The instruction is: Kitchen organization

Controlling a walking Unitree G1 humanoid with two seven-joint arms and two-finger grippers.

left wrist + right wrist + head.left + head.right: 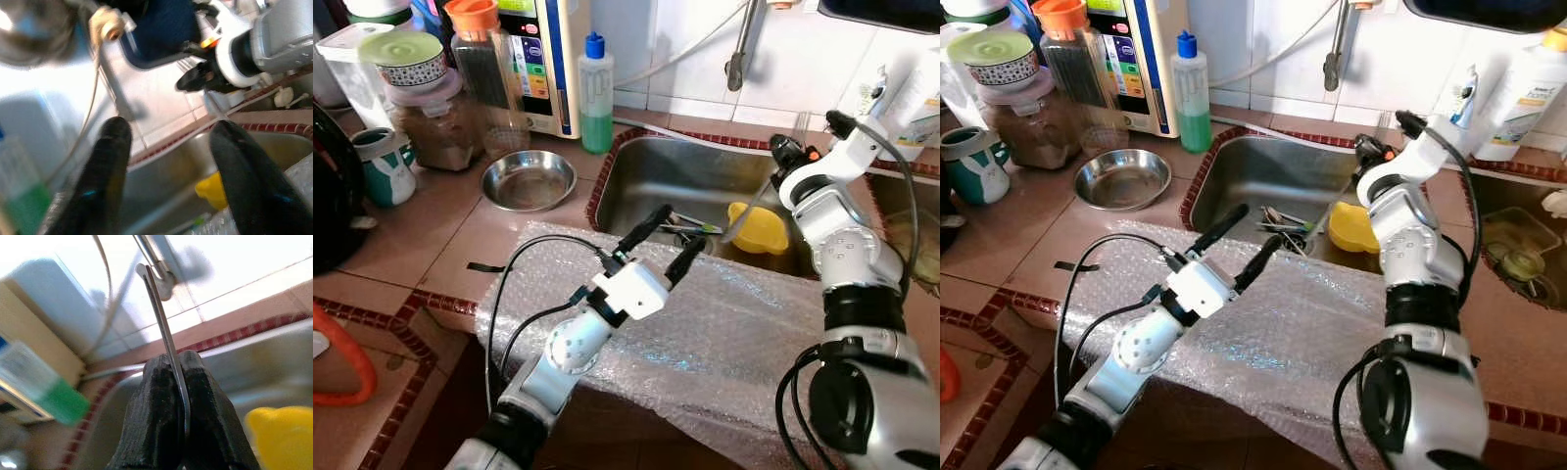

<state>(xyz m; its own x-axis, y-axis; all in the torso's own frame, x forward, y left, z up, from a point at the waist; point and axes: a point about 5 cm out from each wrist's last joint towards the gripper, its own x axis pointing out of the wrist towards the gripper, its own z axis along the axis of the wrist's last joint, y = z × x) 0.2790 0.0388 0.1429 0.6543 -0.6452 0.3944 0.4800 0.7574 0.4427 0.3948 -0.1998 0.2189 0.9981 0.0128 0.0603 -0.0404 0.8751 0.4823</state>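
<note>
Your right gripper (178, 396) pinches a thin, shiny metal utensil (164, 328) pointing diagonally down into the sink (685, 176) at frame centre, while your left gripper (658, 240) is spread wide.

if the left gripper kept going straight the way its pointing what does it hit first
Probably the cutlery lying in the sink. The open left gripper hovers over the bubble wrap, aimed toward the basin; depth is unclear, so it might pass above toward the far sink wall.

A steel bowl (529, 180) sits left of the sink (651, 176), bubble wrap (734, 333) before it.
</note>
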